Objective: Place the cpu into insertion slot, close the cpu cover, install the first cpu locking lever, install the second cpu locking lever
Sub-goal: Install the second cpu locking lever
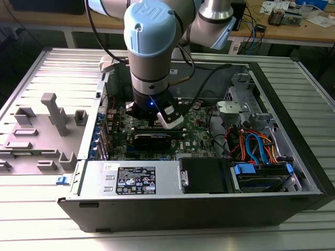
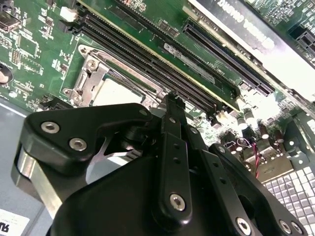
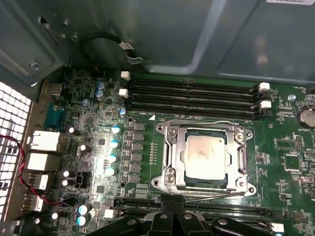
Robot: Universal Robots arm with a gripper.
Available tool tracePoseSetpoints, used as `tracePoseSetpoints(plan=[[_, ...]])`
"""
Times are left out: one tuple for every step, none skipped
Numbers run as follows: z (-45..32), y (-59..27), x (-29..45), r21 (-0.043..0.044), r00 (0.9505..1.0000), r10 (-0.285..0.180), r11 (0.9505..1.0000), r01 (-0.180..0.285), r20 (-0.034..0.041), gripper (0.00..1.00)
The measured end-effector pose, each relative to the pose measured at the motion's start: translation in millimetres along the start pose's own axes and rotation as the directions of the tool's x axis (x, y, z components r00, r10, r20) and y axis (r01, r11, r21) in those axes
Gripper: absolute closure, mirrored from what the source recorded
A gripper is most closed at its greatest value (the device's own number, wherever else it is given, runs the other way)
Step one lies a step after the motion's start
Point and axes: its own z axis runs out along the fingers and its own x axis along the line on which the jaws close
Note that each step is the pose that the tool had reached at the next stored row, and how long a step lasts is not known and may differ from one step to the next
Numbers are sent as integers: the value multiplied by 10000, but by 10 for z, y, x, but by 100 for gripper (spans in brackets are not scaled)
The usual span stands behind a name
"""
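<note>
Exterior view: arm reaches down into the open computer case [image 1: 293, 172], which lies on a slatted metal table [image 1: 42, 63]. Gripper [image 1: 157, 123] hangs low over the green motherboard [image 1: 196, 130], near its middle. Socket area hidden under the wrist here. Grey fixture [image 1: 49, 117] sits on the table at the exterior view's left, well apart.

Second wrist view: black gripper [image 2: 170, 101] body up close, fingertips brought together into one narrow tip, nothing between them. The tip sits just beside the edge of the cpu cover [image 2: 91, 78], between the cover and the long black memory slots [image 2: 147, 54]. The cpu [image 2: 115, 91] shows pale in the cover's window, partly hidden by the gripper body.

First wrist view: cpu [image 3: 205, 156] lies flat in the insertion slot [image 3: 229, 183], silvery top up. Cpu cover [image 3: 172, 157] lies closed down around it, the chip showing through its window. Gripper [image 3: 172, 201] tip is just beside the cover's near edge, apart from the chip, not grasping anything. Memory slots [image 3: 192, 96] run along the far side of the socket.
</note>
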Motion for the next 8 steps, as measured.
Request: tracePoseSetpoints(plan=[[12, -3, 4, -17, 10000, -1, 10000, 1, 1, 89], [19, -5, 10, -35, 10000, 2, 10000, -2, 2, 89], [29, -7, 16, -72, 10000, 2, 10000, -2, 5, 89], [36, -7, 22, -98, 10000, 2, 10000, -2, 7, 89], [51, -9, 28, -121, 10000, 2, 9999, -2, 11, 89], [62, -12, 29, -127, 10000, 2, 9999, -2, 10, 89], [73, -15, 31, -130, 10000, 1, 9999, -1, 10, 89], [84, -17, 38, -130, 10000, 6, 9999, -6, 11, 89]])
